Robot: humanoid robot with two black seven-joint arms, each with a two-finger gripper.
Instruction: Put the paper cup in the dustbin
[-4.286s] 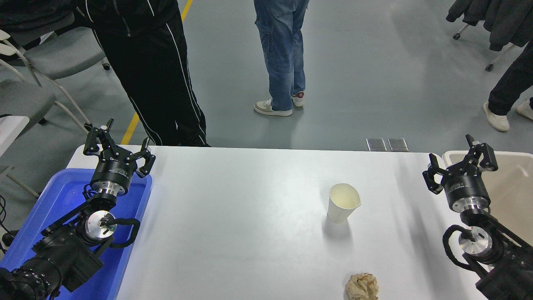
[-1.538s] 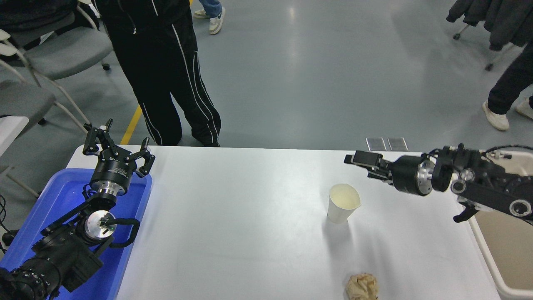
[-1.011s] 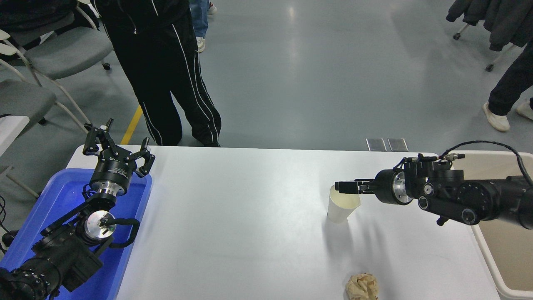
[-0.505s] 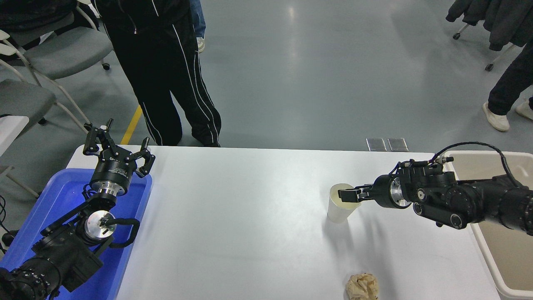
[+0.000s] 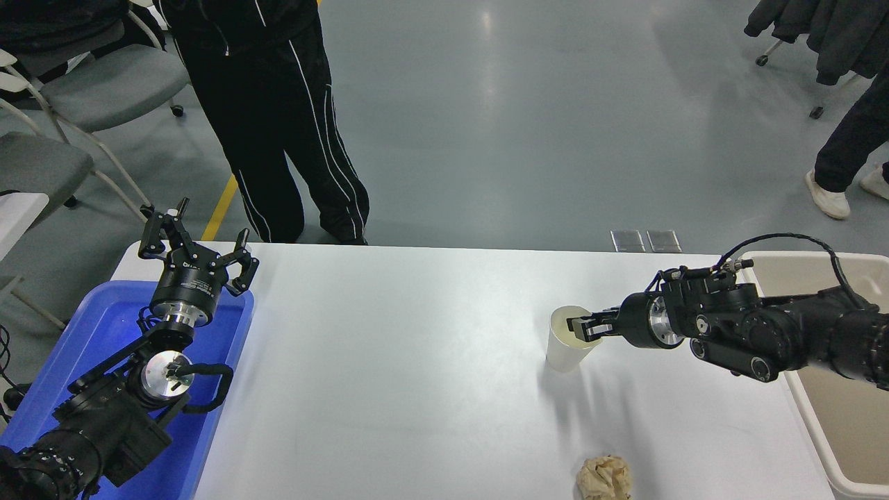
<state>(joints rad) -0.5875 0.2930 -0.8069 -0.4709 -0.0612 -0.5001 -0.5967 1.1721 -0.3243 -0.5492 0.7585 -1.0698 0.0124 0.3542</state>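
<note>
Right gripper (image 5: 580,326) reaches in sideways at the cup's (image 5: 568,344) rim, its fingers pinched on the near wall, one seemingly inside the mouth; a rim pinch suits a light, open cup. The cup stands upright on the table (image 5: 417,361). Behind the gripper, along its own arm, sits the dustbin (image 5: 826,430), so the carry is a short pull back. A paper ball (image 5: 603,478) lies nearer the camera, clear of that path. Left gripper (image 5: 196,251) is parked, fingers spread, over the blue tray (image 5: 83,347).
</note>
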